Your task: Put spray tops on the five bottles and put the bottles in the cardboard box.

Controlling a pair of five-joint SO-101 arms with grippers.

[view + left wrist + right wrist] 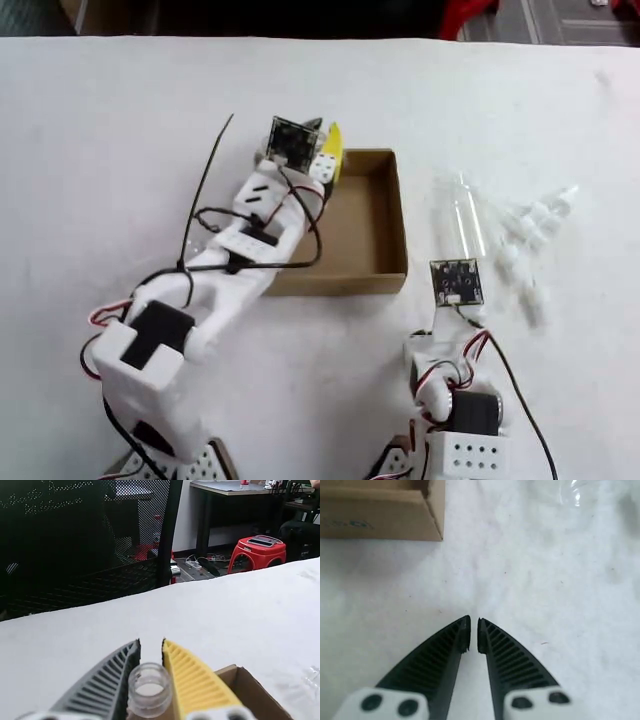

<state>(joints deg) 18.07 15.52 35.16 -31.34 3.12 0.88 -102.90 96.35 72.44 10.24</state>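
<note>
Left gripper [151, 649] clamped an uncapped bottle [149, 690] at the upper-left corner of the cardboard box [398, 215] — right gripper [473, 630] closed, empty. Spray tops [530, 235] and another bottle [468, 222] lay right of the box.

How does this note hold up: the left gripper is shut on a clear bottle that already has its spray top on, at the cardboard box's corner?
Not quite. The clear bottle in the left gripper is uncapped: the left wrist view shows its mouth open and bare. The rest holds: the gripper is shut on it at the cardboard box's corner.
</note>
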